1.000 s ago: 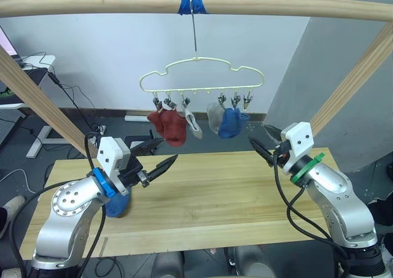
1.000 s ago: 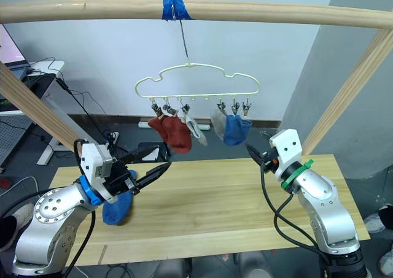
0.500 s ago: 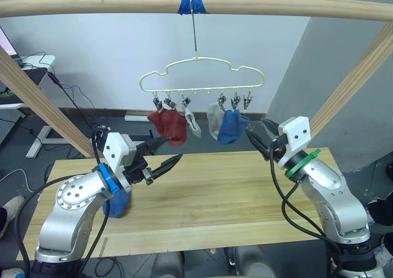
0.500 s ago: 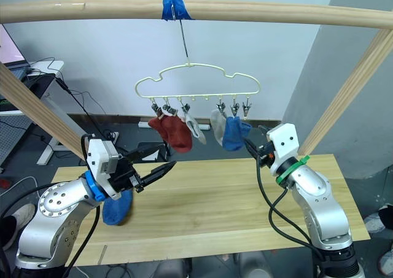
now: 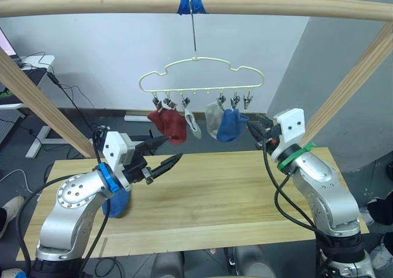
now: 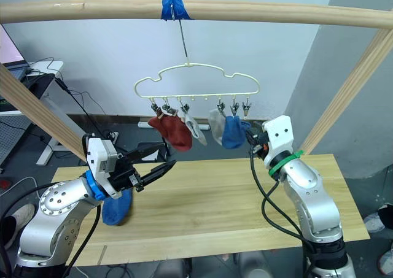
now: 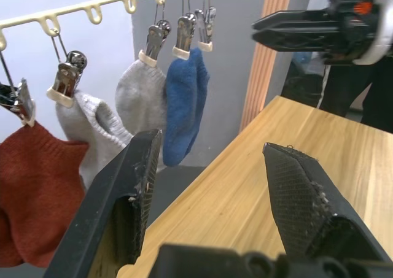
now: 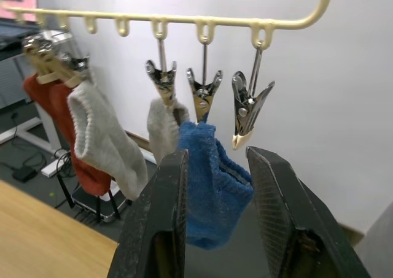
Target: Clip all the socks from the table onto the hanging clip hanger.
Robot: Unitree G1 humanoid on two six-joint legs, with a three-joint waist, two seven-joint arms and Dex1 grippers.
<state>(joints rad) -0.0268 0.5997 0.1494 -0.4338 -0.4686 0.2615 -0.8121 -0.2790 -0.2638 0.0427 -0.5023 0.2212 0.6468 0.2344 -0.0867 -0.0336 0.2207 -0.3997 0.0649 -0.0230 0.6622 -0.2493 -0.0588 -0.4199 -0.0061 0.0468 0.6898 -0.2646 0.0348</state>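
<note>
**5 socks clipped, 1 blue sock on table**

Clip hanger (image 5: 201,75) hangs by its hook from blue tape (image 5: 190,0) on the wooden pole (image 5: 276,5), above the table's far edge. Hanging socks, robot's L to R: 2 rust red socks (image 5: 170,122) bunched together, light grey sock (image 5: 192,123), gap w/ bare hooks, 2nd light grey sock (image 5: 213,118), then blue hung sock (image 5: 230,124). Rightmost clip (image 8: 247,109) is bare, just beside the blue hung sock.

Remaining blue sock (image 6: 115,207) lies on table (image 5: 233,198) at the robot's L side, partly hidden under the L arm.

L gripper (image 5: 161,155): released, fingers spread wide, nothing btwn them; held above table, pointing toward hanger. L wrist view shows its 2 fingers (image 7: 132,192) well apart, w/ the hung socks beyond.

R gripper (image 5: 256,127): raised off table, tips near the blue hung sock, not seen touching. R wrist view: fingers (image 8: 163,210) parted w/ a gap, gripping nothing; the bare clip and blue hung sock sit just past the tips.

Bkgd: white wall, cables (image 5: 67,97) on floor at robot's L.
</note>
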